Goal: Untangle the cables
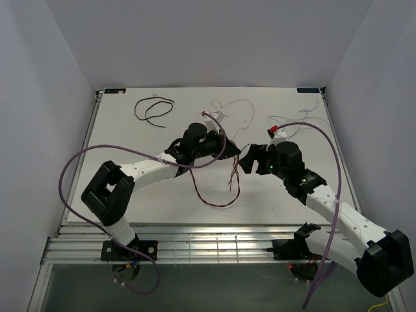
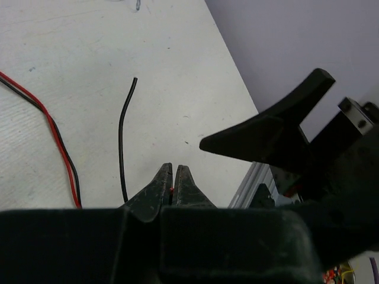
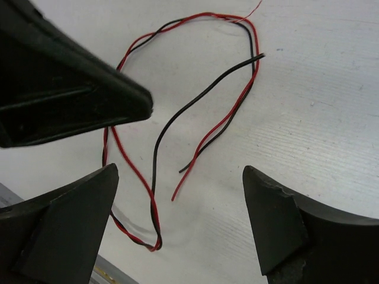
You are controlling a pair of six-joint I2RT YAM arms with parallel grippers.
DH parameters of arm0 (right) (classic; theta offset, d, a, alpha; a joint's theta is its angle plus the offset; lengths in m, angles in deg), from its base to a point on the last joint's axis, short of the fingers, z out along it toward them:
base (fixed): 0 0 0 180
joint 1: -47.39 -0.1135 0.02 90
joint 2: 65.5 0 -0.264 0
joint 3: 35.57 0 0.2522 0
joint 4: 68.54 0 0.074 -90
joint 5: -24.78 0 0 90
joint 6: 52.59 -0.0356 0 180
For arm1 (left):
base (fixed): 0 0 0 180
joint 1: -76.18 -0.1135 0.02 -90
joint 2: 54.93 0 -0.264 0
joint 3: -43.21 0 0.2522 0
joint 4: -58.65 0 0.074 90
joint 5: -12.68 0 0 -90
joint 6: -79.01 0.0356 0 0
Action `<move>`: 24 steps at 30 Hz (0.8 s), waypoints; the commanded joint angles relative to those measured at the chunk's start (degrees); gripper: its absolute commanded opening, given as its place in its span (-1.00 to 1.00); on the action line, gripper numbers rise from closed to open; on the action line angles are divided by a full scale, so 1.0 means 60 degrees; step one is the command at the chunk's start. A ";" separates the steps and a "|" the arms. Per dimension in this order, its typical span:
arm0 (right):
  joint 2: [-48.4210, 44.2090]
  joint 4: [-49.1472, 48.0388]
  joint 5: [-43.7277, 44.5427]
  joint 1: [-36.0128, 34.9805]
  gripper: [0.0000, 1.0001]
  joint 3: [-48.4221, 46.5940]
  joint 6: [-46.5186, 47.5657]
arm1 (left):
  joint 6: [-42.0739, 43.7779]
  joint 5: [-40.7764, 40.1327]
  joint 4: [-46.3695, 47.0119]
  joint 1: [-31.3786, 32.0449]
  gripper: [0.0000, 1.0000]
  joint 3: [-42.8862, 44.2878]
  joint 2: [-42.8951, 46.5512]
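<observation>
My left gripper (image 2: pixel 174 167) is shut, and a speck of red cable shows pinched between its tips. From that gripper (image 1: pixel 231 151) a twisted red and black cable (image 1: pixel 218 205) hangs in a loop down to the table. My right gripper (image 3: pixel 179 171) is open well above the table, with nothing between its fingers. It (image 1: pixel 244 162) faces the left gripper closely. Below it lie the red strand (image 3: pixel 128 166) and a loose black cable (image 3: pixel 207 89). In the left wrist view, the black cable's free end (image 2: pixel 122 136) lies beside the red and black pair (image 2: pixel 59 145).
Another black cable (image 1: pixel 153 110) lies curled at the back left. Thin pale cables (image 1: pixel 237 104) trail across the back middle, and more (image 1: pixel 302 120) lie at the back right. The purple arm hoses (image 1: pixel 71 169) arc beside both arms. The table's near edge (image 1: pixel 195 224) is close below the loop.
</observation>
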 commanded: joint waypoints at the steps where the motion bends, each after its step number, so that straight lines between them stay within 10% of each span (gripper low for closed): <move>1: -0.0446 -0.0032 0.1099 0.0168 0.80 -0.0291 -0.1246 | 0.0387 0.0885 0.0581 0.0039 -1.00 -0.0324 0.1162; 24: -0.0197 -0.1159 -0.0436 0.0374 0.80 -0.0334 -0.2595 | 0.0080 0.1281 0.0581 0.0244 -1.00 -0.0751 0.2292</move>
